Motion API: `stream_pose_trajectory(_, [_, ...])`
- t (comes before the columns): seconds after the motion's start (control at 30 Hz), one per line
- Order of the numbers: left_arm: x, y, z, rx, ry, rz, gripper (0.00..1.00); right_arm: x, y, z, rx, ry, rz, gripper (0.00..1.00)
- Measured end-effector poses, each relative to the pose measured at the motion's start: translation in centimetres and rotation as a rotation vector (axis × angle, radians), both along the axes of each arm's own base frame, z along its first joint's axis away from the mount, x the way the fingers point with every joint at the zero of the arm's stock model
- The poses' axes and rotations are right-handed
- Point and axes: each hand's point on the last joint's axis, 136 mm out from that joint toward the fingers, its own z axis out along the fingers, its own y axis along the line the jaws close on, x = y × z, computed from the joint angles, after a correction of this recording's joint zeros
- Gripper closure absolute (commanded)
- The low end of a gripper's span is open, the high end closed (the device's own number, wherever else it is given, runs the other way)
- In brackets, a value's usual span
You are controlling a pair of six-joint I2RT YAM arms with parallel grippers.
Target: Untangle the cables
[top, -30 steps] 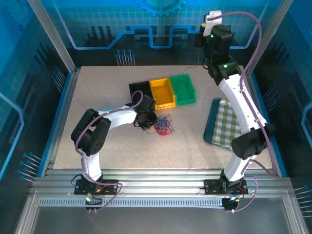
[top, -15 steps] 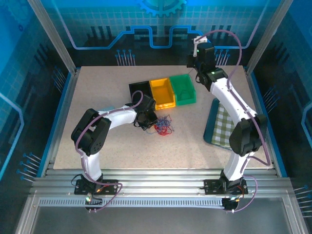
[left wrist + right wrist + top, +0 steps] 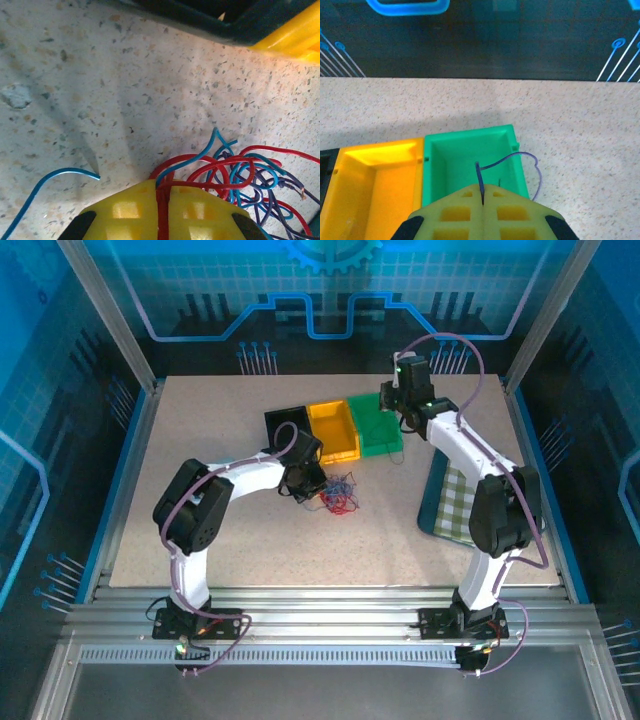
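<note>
Right gripper (image 3: pixel 483 194), pinching 1 thin dark-blue wire (image 3: pixel 520 154), should dip into the green plastic bin (image 3: pixel 470 134); left gripper (image 3: pixel 162 192) clamps red wire (image 3: pixel 163 220).

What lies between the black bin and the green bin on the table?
The yellow bin, in one row with the black bin and green bin; the top external view shows it.

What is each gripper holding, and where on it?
Left gripper: thin red wire, pinched where it leaves the red-and-blue tangle. Right gripper: thin dark-blue wire, pinched over the green plastic bin, its loop hanging free.
</note>
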Motion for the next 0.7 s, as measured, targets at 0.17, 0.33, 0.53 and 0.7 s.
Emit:
stream_pose_trajectory(0.17, [0.0,-0.2,-0.1,-0.011,0.007,-0.004,1.00,-0.2,0.8,0.0,0.038,0.010,0.030,1.00])
stream_pose_trajectory(0.33, [0.1,-0.2,-0.1,-0.015,0.007,-0.003,1.00,1.6,2.0,2.0,0.083,-0.027,0.054,1.00])
stream_pose_trajectory(0.53, [0.0,-0.2,-0.2,-0.015,0.007,-0.002,1.00,5.3,3.4,3.9,0.120,-0.089,0.068,1.00])
stream_pose_trajectory(0.7, [0.0,-0.1,-0.2,-0.014,0.008,-0.002,1.00,7.1,3.8,3.6,0.149,-0.095,0.052,1.00])
